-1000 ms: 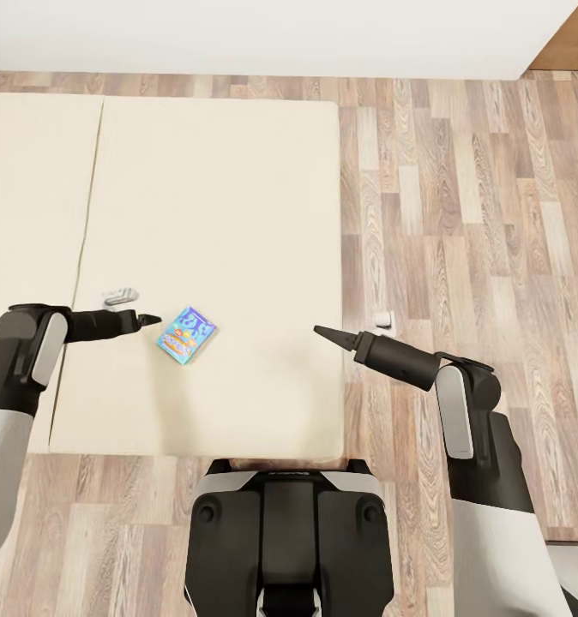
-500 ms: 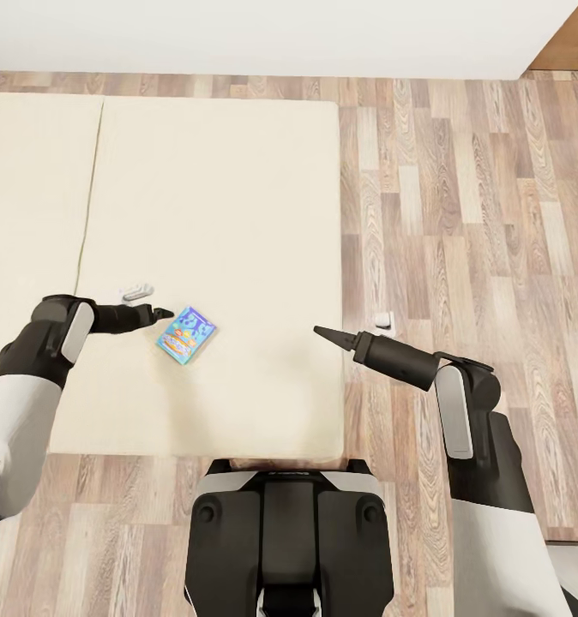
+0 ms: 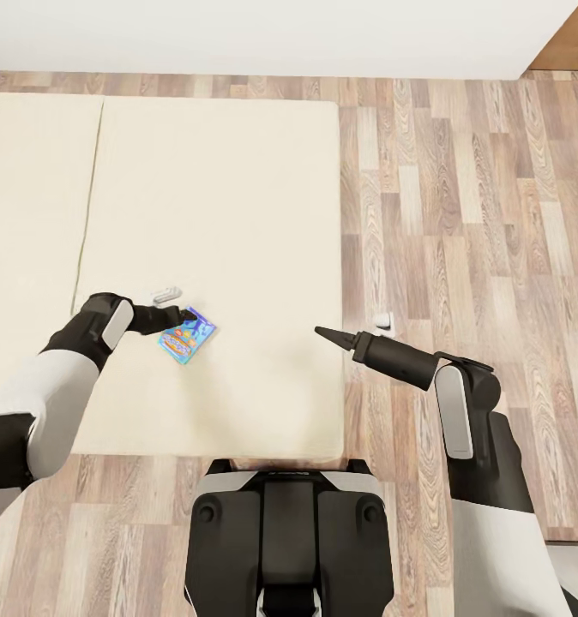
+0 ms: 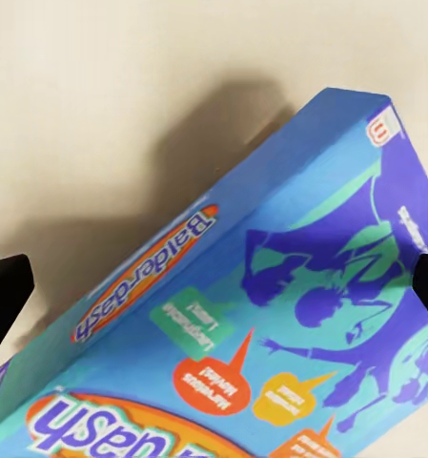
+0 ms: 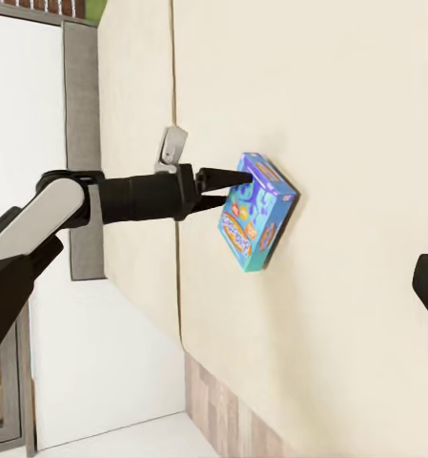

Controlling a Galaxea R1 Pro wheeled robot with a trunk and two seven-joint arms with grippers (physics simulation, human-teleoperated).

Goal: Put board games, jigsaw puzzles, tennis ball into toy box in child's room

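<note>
- I am bringing the left gripper (image 3: pixel 184 315) onto the blue board game (image 3: pixel 187 335), which is lying flat on the cream bed (image 3: pixel 237 197), lower left of centre in the head view.
- In the left wrist view the two dark fingertips (image 4: pixel 4 291) are standing wide apart at either edge of the frame, with the box lid between them; nothing is being held.
- I am judging the main risk as a shallow grip: the box is thin and flat on a soft cover, so the fingers may be skating over the lid instead of catching its edges.
- The tips are arriving at one corner of the box, so it may be pivoting or sliding away under the push.
- The right gripper (image 3: pixel 322 332) is hanging idle over the bed's right edge, holding nothing; I cannot tell how far open it is.
- The toy box is still to be reached, so a weak hold could be dropping the game in transit.
</note>
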